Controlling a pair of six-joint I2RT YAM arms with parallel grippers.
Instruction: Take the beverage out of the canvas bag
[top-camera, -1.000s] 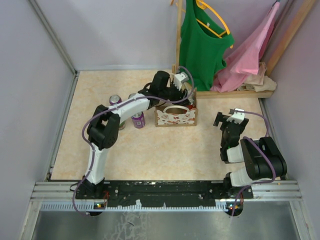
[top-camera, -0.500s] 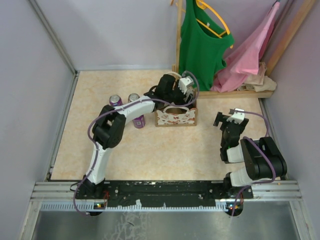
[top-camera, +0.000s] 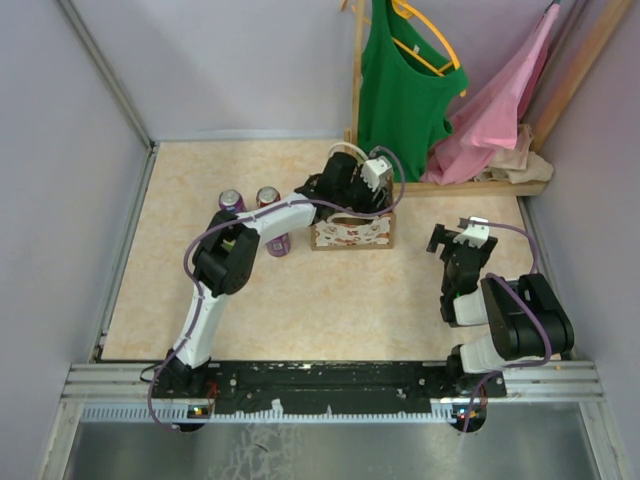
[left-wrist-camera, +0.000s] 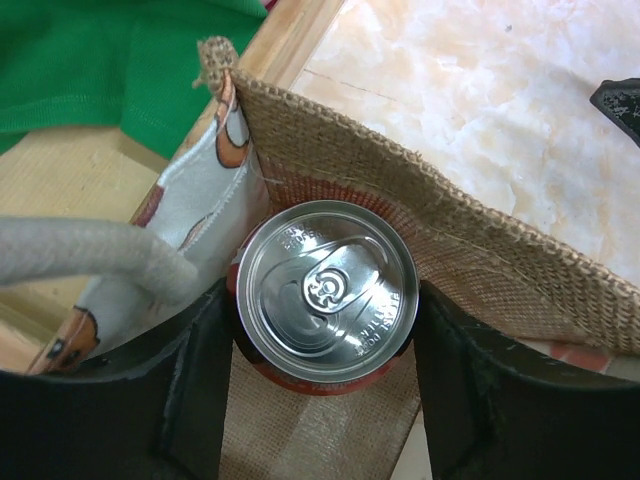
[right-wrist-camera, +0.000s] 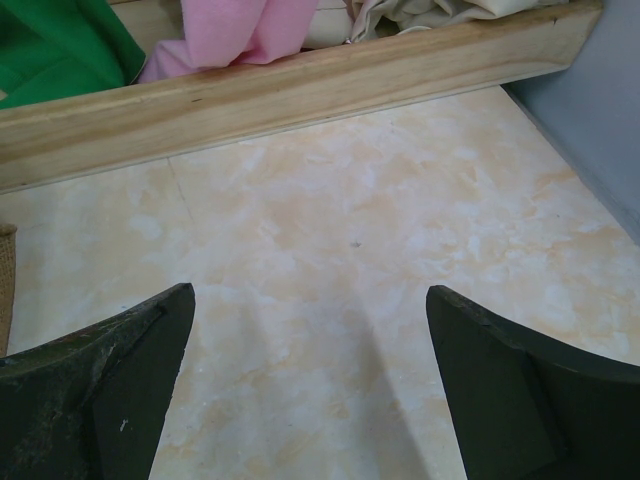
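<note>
Top view: bag (top-camera: 350, 233) stands on the table (top-camera: 300, 300) toward 12 o'clock, just in front of the wooden rail (top-camera: 470, 186). Green shirt (top-camera: 400, 90) hangs at the bag's 12 o'clock. Purple cans (top-camera: 231, 200) stand at its 9 o'clock.

Left arm reaches over the bag from 9 o'clock. Left gripper (left-wrist-camera: 322, 300) is down inside the bag mouth. Fingers (left-wrist-camera: 195, 390) are closed against both sides of the can (left-wrist-camera: 325, 265), gripping it. The can is upright inside the bag, silver top up, red body, burlap wall just beside it. White handle (left-wrist-camera: 90, 255) lies at the can's 9 o'clock.

Right gripper (right-wrist-camera: 310, 340) sits at the bag's 3 o'clock, well apart, fingers spread wide over the tabletop.
</note>
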